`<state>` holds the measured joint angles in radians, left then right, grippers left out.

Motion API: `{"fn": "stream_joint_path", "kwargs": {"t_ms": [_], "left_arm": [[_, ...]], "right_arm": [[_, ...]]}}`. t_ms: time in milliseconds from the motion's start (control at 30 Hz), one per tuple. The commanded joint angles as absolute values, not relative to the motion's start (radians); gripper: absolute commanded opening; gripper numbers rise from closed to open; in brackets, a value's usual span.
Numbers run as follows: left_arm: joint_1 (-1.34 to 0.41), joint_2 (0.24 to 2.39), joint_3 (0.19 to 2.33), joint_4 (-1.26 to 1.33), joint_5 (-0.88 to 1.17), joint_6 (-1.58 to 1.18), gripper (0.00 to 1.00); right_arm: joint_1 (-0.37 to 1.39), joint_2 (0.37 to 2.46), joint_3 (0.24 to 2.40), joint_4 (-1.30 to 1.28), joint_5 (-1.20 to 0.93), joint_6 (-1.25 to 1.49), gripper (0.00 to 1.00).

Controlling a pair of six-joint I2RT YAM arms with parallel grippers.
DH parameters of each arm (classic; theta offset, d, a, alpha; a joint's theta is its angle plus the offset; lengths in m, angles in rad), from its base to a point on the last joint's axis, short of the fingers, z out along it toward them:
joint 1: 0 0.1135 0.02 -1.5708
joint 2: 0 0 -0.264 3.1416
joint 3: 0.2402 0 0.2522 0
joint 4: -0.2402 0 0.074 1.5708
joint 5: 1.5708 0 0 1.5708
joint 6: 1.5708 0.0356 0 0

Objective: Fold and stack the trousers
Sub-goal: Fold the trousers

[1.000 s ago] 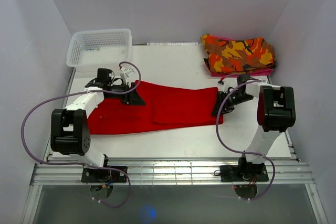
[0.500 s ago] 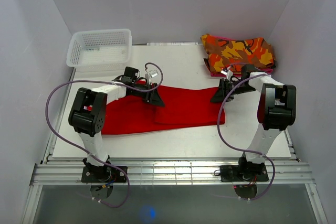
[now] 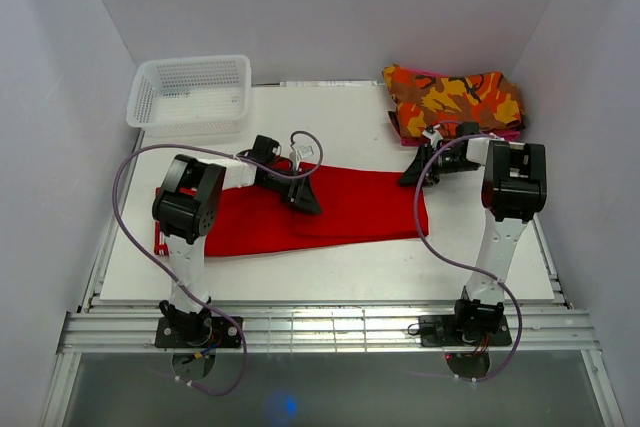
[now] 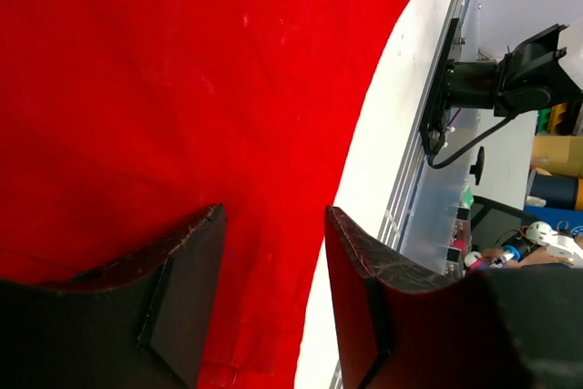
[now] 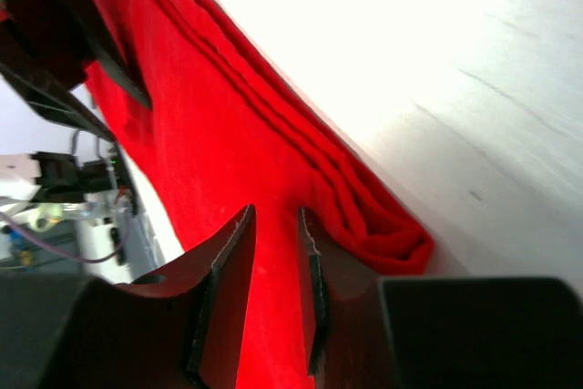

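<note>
The red trousers [image 3: 350,209] lay flat on the counter [image 3: 340,127], their long axis running left to right in front of both my arms. My left end effector [image 3: 306,199] hung over their middle with its jaws about half open and nothing between them, only cloth beneath. My right end effector [image 3: 411,177] sat at the far corner of their right-hand end, so that arm was the nearer to the end I judged had to be lifted and carried leftward. Its jaws stood narrowly apart with red showing in the gap, and I could not tell whether they had pinched any cloth. The white basket [image 3: 140,107] at the far left showed nothing inside that I could make out. The folded camouflage garment [image 3: 455,97] rested at the far right.
</note>
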<state>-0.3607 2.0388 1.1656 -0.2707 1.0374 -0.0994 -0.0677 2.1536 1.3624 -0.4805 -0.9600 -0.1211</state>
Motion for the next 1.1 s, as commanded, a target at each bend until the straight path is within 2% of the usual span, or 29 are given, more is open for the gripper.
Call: {"fn": "stream_joint_path", "kwargs": {"t_ms": [0,133,267,400,567,733,900,1067], "left_arm": [[-0.359,2.059,1.201,-0.319,0.993,-0.04,0.59],[-0.359,2.065,1.201,-0.376,0.968,-0.003,0.57],[-0.359,2.056,1.204,-0.396,0.968,0.031,0.57],[-0.359,2.033,1.19,-0.387,0.974,0.028,0.57],[-0.359,2.017,1.151,-0.373,0.977,0.035,0.57],[-0.359,2.011,1.135,-0.364,0.982,0.028,0.57],[-0.359,2.002,1.135,-0.365,0.982,0.031,0.57],[-0.359,1.973,1.134,-0.377,0.98,0.051,0.58]], "right_arm": [[-0.084,2.21,1.41,-0.397,-0.936,-0.095,0.32],[-0.087,2.185,1.404,-0.413,-1.018,-0.087,0.32],[-0.092,2.059,1.353,-0.613,-1.072,-0.164,0.34],[-0.092,1.894,1.167,-0.796,-1.072,-0.328,0.34],[-0.095,1.783,0.968,-0.822,-1.042,-0.394,0.33],[-0.116,1.836,0.897,-0.708,-0.991,-0.376,0.33],[-0.153,2.029,0.962,-0.678,-0.992,-0.353,0.31],[-0.16,1.967,1.0,-0.715,-1.032,-0.339,0.3]]}}
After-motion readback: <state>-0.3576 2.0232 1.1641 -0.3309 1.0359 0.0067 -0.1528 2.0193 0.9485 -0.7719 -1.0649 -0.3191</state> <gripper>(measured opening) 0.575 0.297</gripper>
